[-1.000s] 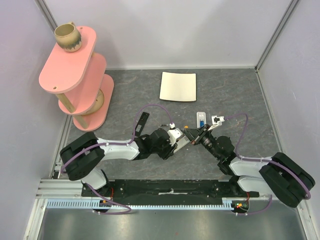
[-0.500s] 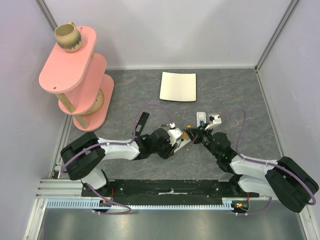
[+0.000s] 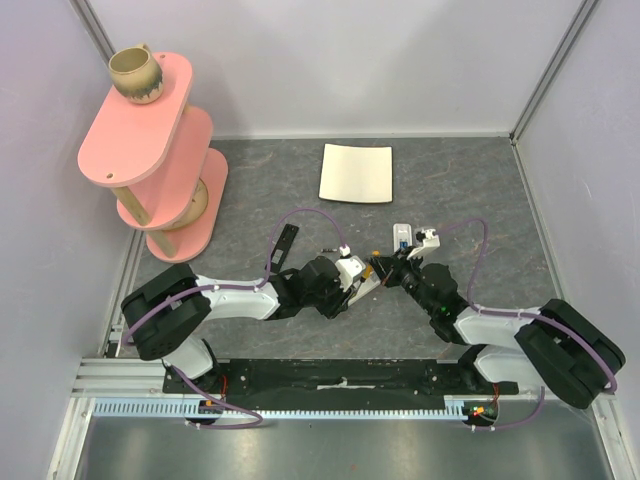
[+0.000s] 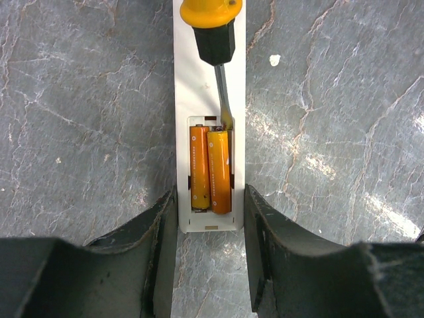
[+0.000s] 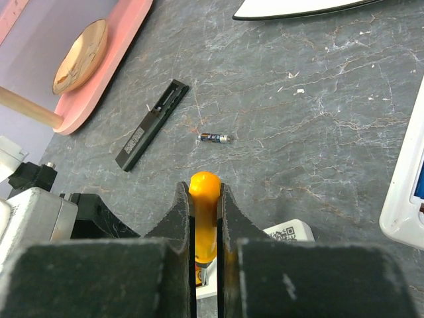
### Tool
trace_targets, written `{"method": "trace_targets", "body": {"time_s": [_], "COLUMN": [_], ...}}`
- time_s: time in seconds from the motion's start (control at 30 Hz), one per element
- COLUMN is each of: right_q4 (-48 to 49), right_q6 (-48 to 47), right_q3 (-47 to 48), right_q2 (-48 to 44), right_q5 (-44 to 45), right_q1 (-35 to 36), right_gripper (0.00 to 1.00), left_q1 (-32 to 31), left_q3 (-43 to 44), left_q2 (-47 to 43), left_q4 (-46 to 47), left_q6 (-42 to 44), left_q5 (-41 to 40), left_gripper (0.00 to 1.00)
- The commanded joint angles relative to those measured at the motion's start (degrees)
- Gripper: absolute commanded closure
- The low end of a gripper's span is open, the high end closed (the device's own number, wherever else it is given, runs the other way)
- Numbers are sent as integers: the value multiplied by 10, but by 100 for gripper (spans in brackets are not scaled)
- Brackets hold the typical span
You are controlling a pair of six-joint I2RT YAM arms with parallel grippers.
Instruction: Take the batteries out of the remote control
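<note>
The white remote control (image 4: 209, 86) lies on the grey table with its battery bay uncovered, and my left gripper (image 4: 211, 199) is shut on its near end, one finger on each side. Two orange batteries (image 4: 220, 169) lie side by side in the bay. A screwdriver (image 4: 213, 33) with an orange handle and black collar has its metal blade at the far end of the right-hand battery. My right gripper (image 5: 204, 189) is shut on that orange handle (image 5: 205, 182). In the top view both grippers meet mid-table, left gripper (image 3: 360, 283) and right gripper (image 3: 392, 267).
A flat black bar (image 5: 151, 124) and a small dark cylinder (image 5: 215, 138) lie left of the grippers. The white remote has a printed code (image 5: 289, 230), and a white-and-blue item (image 3: 402, 238) is close by. A white square plate (image 3: 356, 172) sits behind; a pink tiered shelf (image 3: 150, 150) stands far left.
The right arm has shifted a little, bringing the screwdriver closer in over the remote. The left arm and remote have stayed put.
</note>
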Motion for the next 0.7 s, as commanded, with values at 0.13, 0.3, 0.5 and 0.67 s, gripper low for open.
{"method": "trace_targets", "body": {"time_s": [0.13, 0.3, 0.5, 0.67], "right_q4": [64, 122, 185, 203], "right_q6": [54, 112, 159, 169], "right_q3": [8, 3, 9, 5], "right_q2": [12, 28, 67, 93], "right_q5": [-52, -80, -117, -120], "right_q1": [-2, -3, -2, -2], "right_gripper": [100, 100, 100, 100], "left_q1": [0, -1, -1, 0], "left_q3": [-7, -4, -2, -1], "left_q2": [26, 29, 34, 36], "left_q4": [-43, -43, -44, -45], "left_q6": [2, 2, 2, 2], "left_q5": [7, 9, 8, 8], "left_gripper": [98, 98, 98, 98]}}
